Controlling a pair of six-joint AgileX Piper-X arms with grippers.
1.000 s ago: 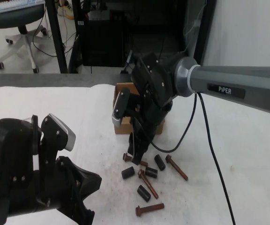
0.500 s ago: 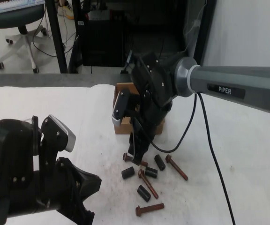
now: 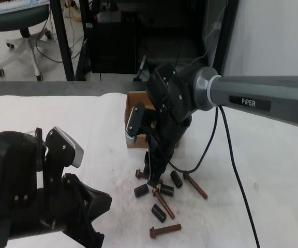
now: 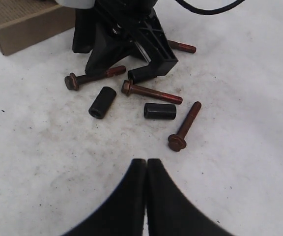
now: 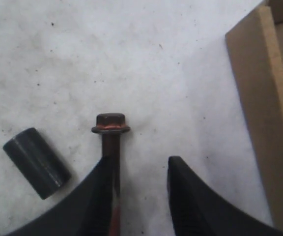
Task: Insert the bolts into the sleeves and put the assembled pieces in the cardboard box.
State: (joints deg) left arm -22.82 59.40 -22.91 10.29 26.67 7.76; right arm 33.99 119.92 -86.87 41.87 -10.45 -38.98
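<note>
Several rusty bolts and short black sleeves lie loose on the white bench. My right gripper [image 3: 152, 179] points down among them, just in front of the cardboard box [image 3: 134, 96]. Its fingers are open [image 5: 141, 164], and one bolt [image 5: 111, 129] lies between them, close along one finger. A sleeve [image 5: 37, 162] rests beside that bolt. My left gripper [image 4: 146, 169] is shut and empty, hanging back from the pile; nearest to it lie a bolt [image 4: 184, 126] and a sleeve [image 4: 159, 110]. Another sleeve [image 4: 102, 102] and two bolts [image 4: 151, 92] [image 4: 95, 77] lie farther off, by the right gripper.
The box wall [image 5: 271, 123] stands close beside my right gripper. A black cable [image 3: 232, 155] trails over the bench on the right. My left arm [image 3: 30, 191] takes up the near left corner. Bare white bench spreads on both sides of the pile.
My right arm has dipped a little lower and slightly rightward over the bolts. The left arm and the loose parts have not moved.
</note>
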